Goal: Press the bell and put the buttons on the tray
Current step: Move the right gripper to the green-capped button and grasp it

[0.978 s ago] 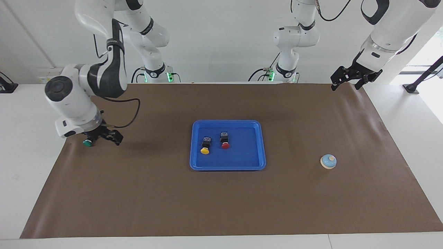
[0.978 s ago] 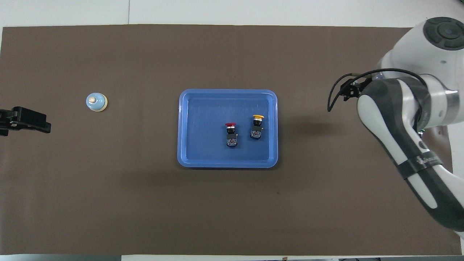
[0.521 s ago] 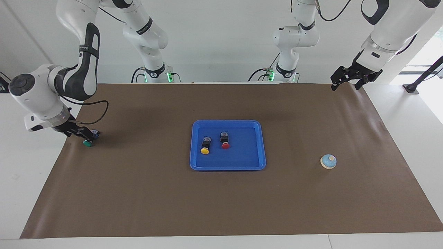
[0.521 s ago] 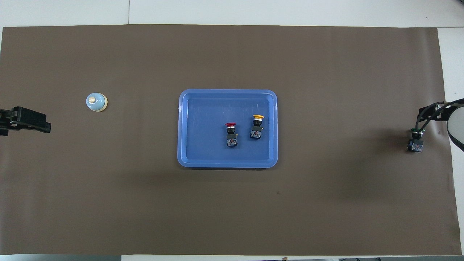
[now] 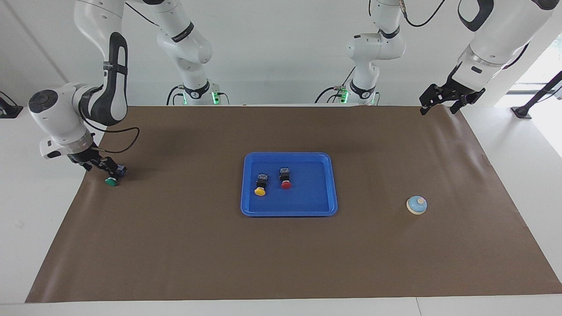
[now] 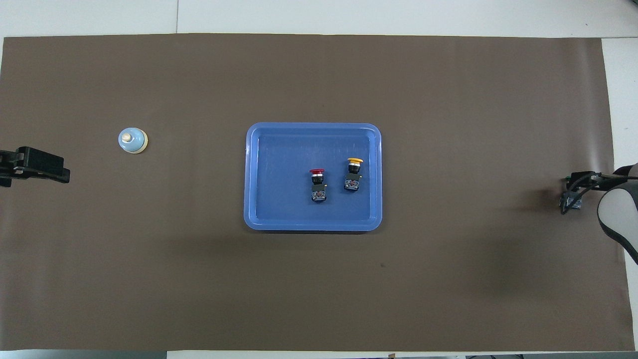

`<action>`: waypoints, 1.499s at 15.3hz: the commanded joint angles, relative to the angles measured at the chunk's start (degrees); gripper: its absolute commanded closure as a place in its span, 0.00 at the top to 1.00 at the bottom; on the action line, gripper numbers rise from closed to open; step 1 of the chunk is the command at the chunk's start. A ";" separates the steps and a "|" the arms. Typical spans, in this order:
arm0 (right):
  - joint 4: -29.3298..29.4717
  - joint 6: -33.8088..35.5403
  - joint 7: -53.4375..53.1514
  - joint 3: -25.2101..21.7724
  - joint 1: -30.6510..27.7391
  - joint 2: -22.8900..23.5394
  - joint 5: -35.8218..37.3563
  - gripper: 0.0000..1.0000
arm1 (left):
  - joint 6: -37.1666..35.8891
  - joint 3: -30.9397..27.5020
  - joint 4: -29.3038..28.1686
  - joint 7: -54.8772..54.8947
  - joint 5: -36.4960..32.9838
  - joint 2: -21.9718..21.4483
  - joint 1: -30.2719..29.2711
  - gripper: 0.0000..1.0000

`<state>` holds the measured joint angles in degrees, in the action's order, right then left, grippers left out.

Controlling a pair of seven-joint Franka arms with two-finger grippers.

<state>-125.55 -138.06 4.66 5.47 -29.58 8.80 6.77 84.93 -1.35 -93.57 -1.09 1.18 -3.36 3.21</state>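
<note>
Yellow button (image 5: 260, 191) and red button (image 5: 286, 184) sit in the blue tray (image 5: 333, 184). Right claw (image 5: 104, 169), jaws open, is down at the green button (image 5: 111, 181) near the surface's right-arm end; next it needs closing and lifting. Left claw (image 5: 443, 98) waits open.

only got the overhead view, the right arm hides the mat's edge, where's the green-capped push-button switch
observer: The green-capped push-button switch lies on its side on the brown mat at the right arm's end, cap pointing away from the robots.
operator: is the right gripper on it
observer: The right gripper is down at the switch's black body; I cannot tell whether it grips.
operator: and the left one
observer: The left gripper waits, open, raised over the mat's left-arm end.
</note>
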 commanded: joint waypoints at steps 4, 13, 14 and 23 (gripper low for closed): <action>-5.83 -5.01 4.03 1.03 -1.10 -2.82 -4.12 1.00 | -1.09 0.38 0.75 -0.41 0.49 0.11 -0.75 1.00; -7.16 -8.01 6.68 1.03 -1.36 -1.59 -5.89 0.71 | -1.09 0.38 0.75 -0.41 0.58 0.11 -0.75 1.00; -7.25 -8.01 6.94 1.03 -1.36 -1.59 -6.59 0.56 | -1.09 0.38 0.75 -0.41 0.58 0.11 -0.75 1.00; -0.43 0.47 10.64 1.30 2.05 -1.59 -8.79 0.00 | -1.09 0.38 0.75 -0.41 0.58 0.11 -0.75 1.00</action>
<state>-130.42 -143.58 14.03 6.10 -29.25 7.88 -0.78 84.93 -1.35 -93.57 -1.09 1.18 -3.36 3.21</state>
